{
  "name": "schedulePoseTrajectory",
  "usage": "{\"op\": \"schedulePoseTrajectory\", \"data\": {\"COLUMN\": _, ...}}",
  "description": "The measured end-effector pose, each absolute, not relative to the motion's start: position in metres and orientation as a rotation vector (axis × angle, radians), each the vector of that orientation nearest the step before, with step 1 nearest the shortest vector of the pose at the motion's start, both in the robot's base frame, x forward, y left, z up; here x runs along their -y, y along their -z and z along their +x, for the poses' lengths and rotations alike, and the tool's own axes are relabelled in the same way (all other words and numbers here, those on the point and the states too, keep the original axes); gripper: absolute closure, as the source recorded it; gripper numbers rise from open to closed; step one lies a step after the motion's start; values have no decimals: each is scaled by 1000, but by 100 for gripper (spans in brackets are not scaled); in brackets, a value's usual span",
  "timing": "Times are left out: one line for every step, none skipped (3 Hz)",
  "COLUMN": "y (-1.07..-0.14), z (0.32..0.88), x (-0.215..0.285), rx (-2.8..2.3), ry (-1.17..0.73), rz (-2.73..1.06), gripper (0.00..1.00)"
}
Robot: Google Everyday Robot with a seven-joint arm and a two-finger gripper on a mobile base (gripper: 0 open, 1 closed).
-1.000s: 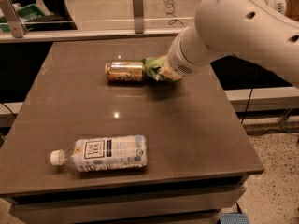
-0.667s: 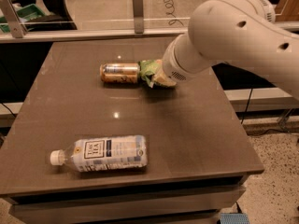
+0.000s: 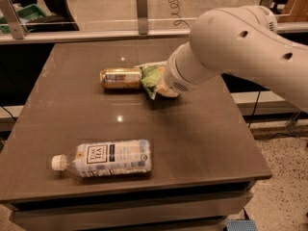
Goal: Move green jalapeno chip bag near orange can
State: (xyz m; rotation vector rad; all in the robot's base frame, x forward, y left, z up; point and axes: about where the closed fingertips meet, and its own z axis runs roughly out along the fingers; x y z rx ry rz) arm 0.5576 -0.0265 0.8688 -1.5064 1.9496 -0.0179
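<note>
The green jalapeno chip bag (image 3: 152,78) lies on the dark table (image 3: 202,129), its left edge touching the right end of the orange can (image 3: 120,78). The can lies on its side at the table's middle back. My gripper (image 3: 165,89) is at the bag's right side, mostly hidden behind the thick white wrist of my arm (image 3: 231,47), which reaches in from the right. The part of the bag under the wrist is hidden.
A clear labelled tea bottle (image 3: 103,158) with a white cap lies on its side near the table's front left. A glass barrier with metal posts (image 3: 141,11) runs behind the table. The floor drops off at the right edge.
My arm has moved left with the chip bag. The bag now presses against the can, and the can has slid slightly left. The bottle has not moved.
</note>
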Motion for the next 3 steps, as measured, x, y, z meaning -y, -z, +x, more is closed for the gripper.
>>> {"op": "schedulePoseTrajectory", "data": {"y": -870, "z": 555, "x": 24, "rx": -1948, "ry": 9, "rz": -1505, "gripper": 36}}
{"op": "schedulePoseTrajectory", "data": {"y": -873, "z": 554, "x": 23, "rx": -1940, "ry": 3, "rz": -1504, "gripper": 14}}
{"op": "schedulePoseTrajectory", "data": {"y": -880, "z": 550, "x": 21, "rx": -1932, "ry": -10, "rz": -1492, "gripper": 0}}
